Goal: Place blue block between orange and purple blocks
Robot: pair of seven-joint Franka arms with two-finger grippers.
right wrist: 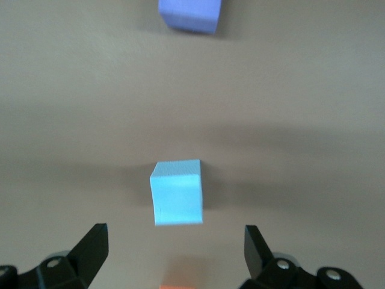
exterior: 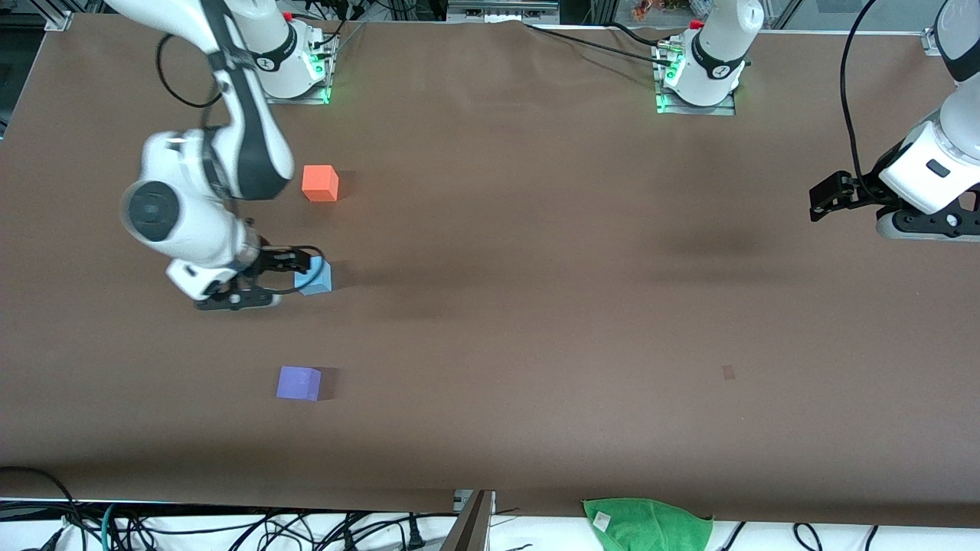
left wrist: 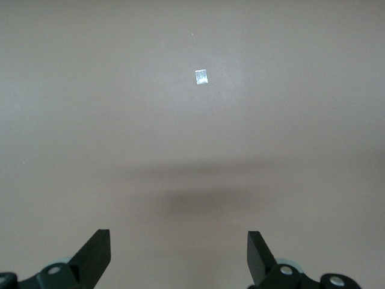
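I count three cubes, one of each colour: purple block (exterior: pixel 298 383) farthest from me, blue block (exterior: pixel 315 277) on the table between it and the orange block (exterior: pixel 320 183). My right gripper (right wrist: pixel 174 253) hangs spread wide over the blue one, not gripping. The left gripper (left wrist: pixel 178 256), also wide, waits, its wrist view showing only a pale scrap (left wrist: pixel 201 76).

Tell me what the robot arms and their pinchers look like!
Both arms are glossy white with dark grey joints. Each base glows green and has a red button on top. Black cables loop beside them. The right gripper and left gripper are black, with two wedge-shaped fingers.
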